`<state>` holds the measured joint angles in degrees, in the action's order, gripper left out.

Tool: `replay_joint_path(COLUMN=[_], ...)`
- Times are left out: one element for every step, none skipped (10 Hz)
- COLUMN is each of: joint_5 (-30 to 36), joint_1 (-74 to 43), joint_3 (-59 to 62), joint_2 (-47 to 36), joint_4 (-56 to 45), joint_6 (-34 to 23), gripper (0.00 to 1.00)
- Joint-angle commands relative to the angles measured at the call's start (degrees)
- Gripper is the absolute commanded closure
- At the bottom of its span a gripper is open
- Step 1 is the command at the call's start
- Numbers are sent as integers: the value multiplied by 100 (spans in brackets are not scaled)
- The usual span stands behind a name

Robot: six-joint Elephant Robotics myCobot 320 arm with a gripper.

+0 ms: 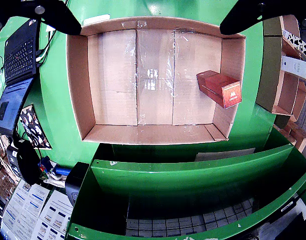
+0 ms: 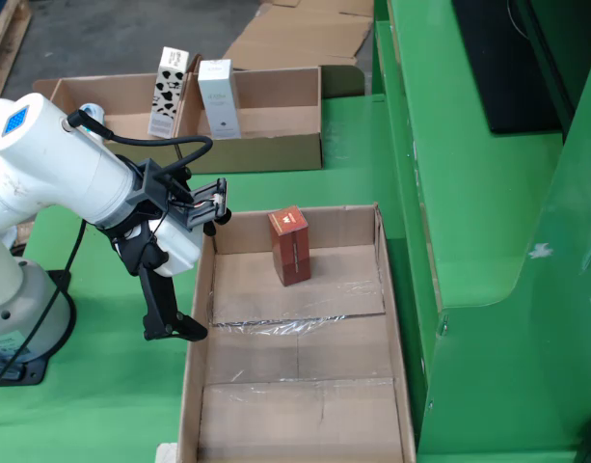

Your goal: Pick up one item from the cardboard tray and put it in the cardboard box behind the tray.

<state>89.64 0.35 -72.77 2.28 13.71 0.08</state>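
A red-brown carton (image 2: 290, 246) stands in the large open cardboard box (image 2: 194, 362), near its far end. In the wrist view this red-brown carton (image 1: 220, 88) sits at the right of the box (image 1: 78, 85), whose taped floor is otherwise bare. The shallower cardboard tray (image 2: 276, 149) lies beyond, holding a cow-patterned carton (image 2: 168, 92) and a white carton (image 2: 218, 96). My gripper (image 2: 179, 326) hangs above the box's left rim, open and empty. Its fingers (image 1: 53, 15) show spread wide at the wrist view's top corners.
The white robot arm and its base (image 2: 15, 318) stand left of the box. A laptop (image 1: 18, 60) and printed sheets (image 1: 28, 210) lie at the wrist view's left. A green metal frame (image 2: 469, 241) runs along the box's right side. Flattened cardboard (image 2: 305, 34) lies behind the tray.
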Motion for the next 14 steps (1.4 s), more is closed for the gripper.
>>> replay_joint_path(joint_5=[-127, -249, -249, -530, -530, -783, -783, -859, -859, -969, -969, -969, -996, -996], joint_1=[213, 452, 452, 1067, 1067, 1606, 1606, 1819, 1819, 2239, 2239, 2239, 2482, 2482], joint_3=[33, -56, -56, -215, -215, -88, -88, 413, 413, 1625, 1625, 1625, 2574, 2574], joint_2=[-169, -243, -243, -433, -433, -512, -512, -172, -172, 605, 605, 605, 1241, 1241], joint_4=[103, 61, 61, 35, 35, -85, -85, -268, -268, -748, -748, -748, -1112, -1112], joint_6=[148, 265, 265, 623, 623, 955, 955, 1060, 1060, 1130, 1130, 1130, 1151, 1151], gripper=[0, 0, 0, 0, 0, 0, 0, 0, 0, 0, 0, 0, 0, 0])
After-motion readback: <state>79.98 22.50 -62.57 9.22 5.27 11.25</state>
